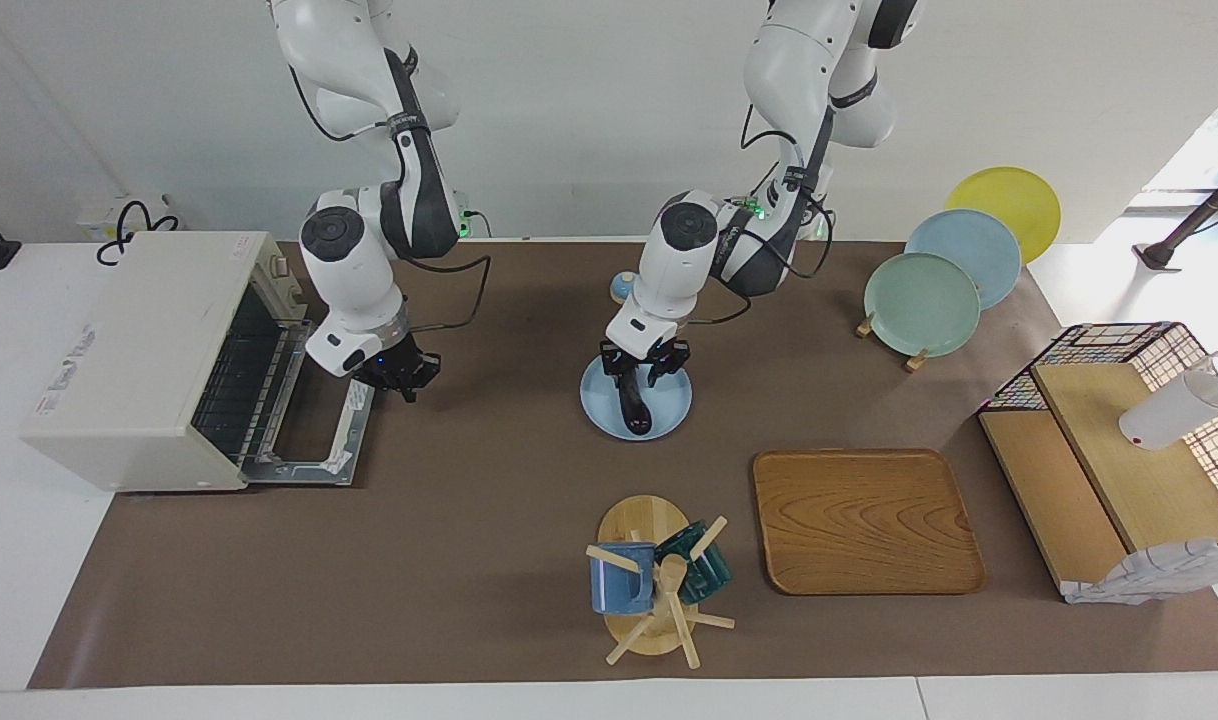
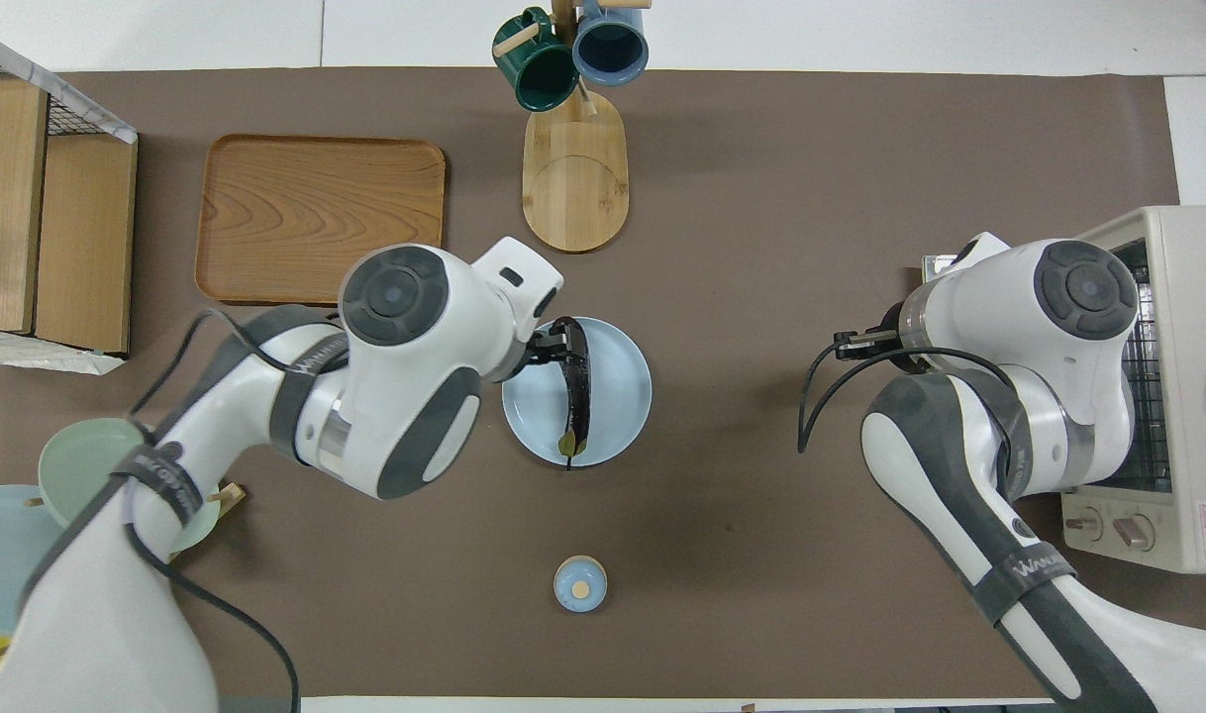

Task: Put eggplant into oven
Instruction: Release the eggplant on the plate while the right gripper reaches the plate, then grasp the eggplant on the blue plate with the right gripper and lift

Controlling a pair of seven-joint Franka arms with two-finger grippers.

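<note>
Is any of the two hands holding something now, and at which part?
Nothing is held, as far as I can tell. The left hand is open over the eggplant, which lies on the blue plate. The right hand holds nothing.

Oven mouth: my right gripper (image 1: 397,380) hangs just past the dropped door (image 1: 314,440) of the oven (image 1: 134,350), partly blocking entry.
Mat between plate and oven: bare; I can pass there.
Plate: my left gripper (image 1: 645,362) stands over the plate (image 1: 599,410), crowding the eggplant (image 1: 633,410).
Farther out: mug rack (image 1: 649,580) and tray (image 1: 864,520) stand.
</note>
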